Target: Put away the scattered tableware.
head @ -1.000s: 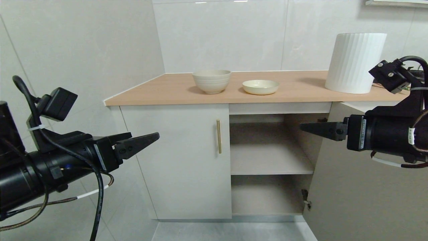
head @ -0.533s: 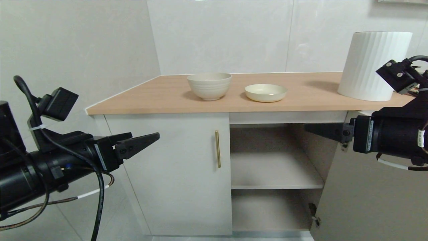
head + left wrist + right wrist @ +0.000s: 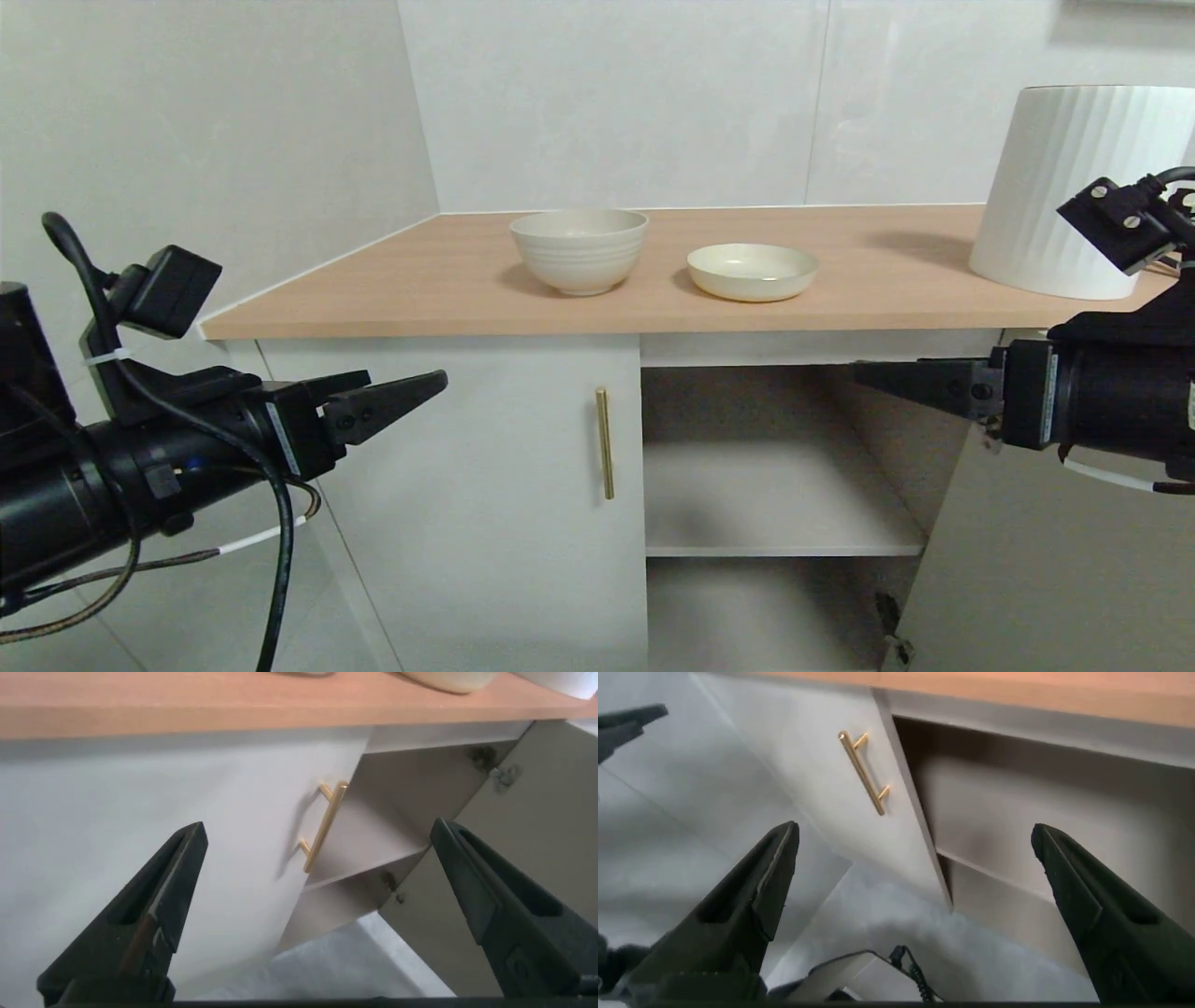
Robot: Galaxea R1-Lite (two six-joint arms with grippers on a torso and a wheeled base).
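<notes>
Left claw (image 3: 403,379), right claw (image 3: 915,829) both spread wide, arms level.

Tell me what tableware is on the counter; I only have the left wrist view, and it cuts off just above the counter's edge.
Observer: A ribbed cream bowl stands upright on the wooden countertop, above the closed cabinet door.
Operator: Anything else up there to put away?
Observer: A shallow cream dish sits apart from the bowl, on the robot's right of it, above the open compartment.
Operator: And where is the right tool?
Observer: The right tool is open and empty. It is in front of the open compartment, level with its top, below the countertop.
</notes>
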